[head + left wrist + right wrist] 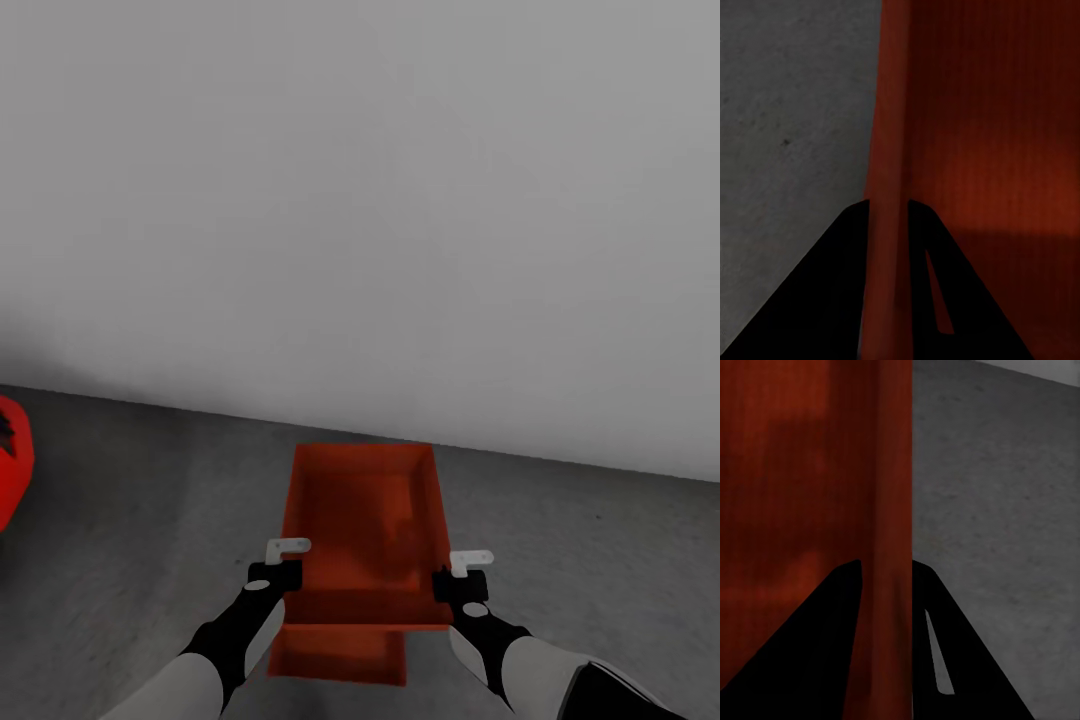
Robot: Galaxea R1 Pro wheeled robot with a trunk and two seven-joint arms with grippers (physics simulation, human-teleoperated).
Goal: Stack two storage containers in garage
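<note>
In the garage, I hold one orange-red storage container [362,525] level above the dark grey floor [600,560], its open top facing up. My left gripper [285,565] is shut on its left wall and my right gripper [458,572] is shut on its right wall. In the left wrist view the black fingers [832,300] straddle the thin wall of the container [990,112]. The right wrist view shows the same grip, fingers [817,645] on the container [795,457]. Part of a second orange-red container [340,655] shows lower down, under the near end of the held one.
A plain pale grey wall [400,200] stands close ahead, meeting the floor just beyond the container. A piece of a red object [10,460] pokes in at the left edge. Bare concrete stretches to both sides.
</note>
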